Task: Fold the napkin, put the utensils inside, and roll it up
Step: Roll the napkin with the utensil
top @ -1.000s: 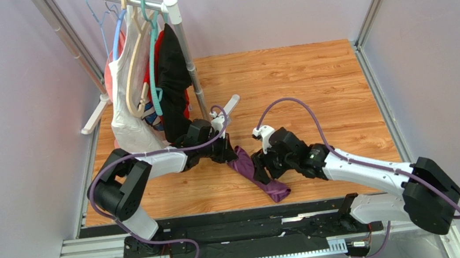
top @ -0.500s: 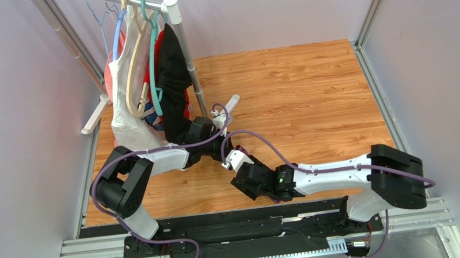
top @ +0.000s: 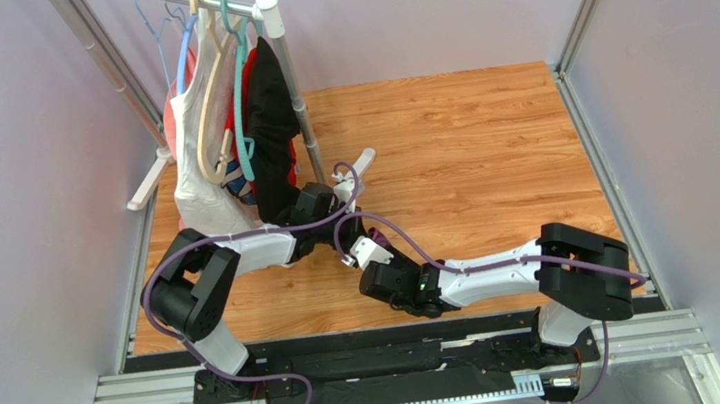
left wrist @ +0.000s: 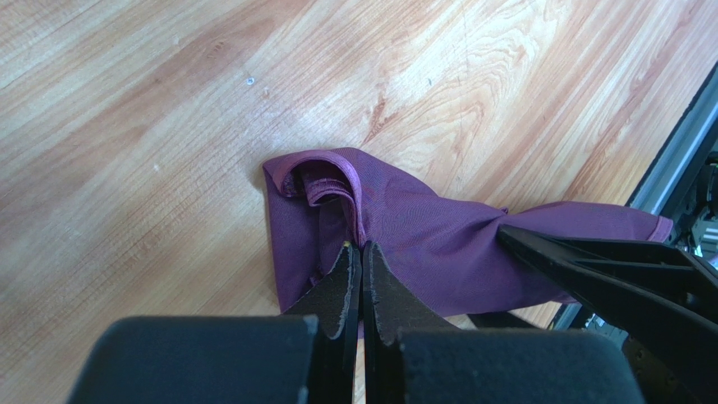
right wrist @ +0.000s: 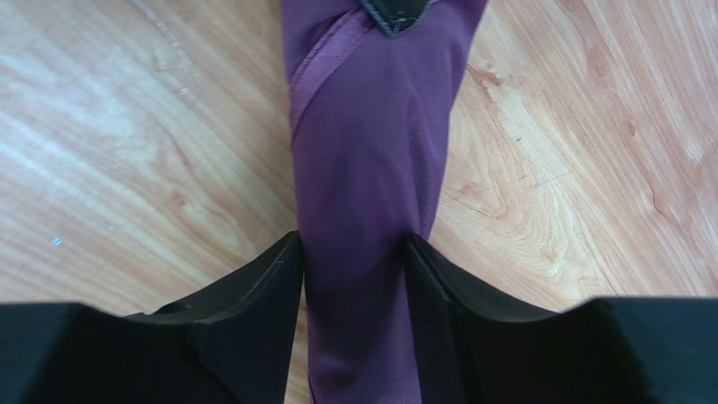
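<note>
The purple napkin (left wrist: 421,227) lies on the wooden table as a twisted roll, with a hemmed corner curled at its far end. My left gripper (left wrist: 362,246) is shut, its tips pinching the napkin's hem; in the top view the left gripper (top: 343,241) is low beside the rack. My right gripper (right wrist: 352,238) straddles the rolled napkin (right wrist: 362,168), both pads pressed against the cloth. From above, the right gripper (top: 373,282) covers the napkin. The utensils are out of view.
A clothes rack with garments on hangers (top: 229,125) stands at the back left; its post (top: 293,96) and white foot (top: 362,165) are right behind the left arm. A metal rail (top: 355,370) runs along the near edge. Walls close in on both sides.
The right arm has lowered and turned its gripper over the napkin, and its jaws have narrowed onto the roll. The left arm has stayed put.
</note>
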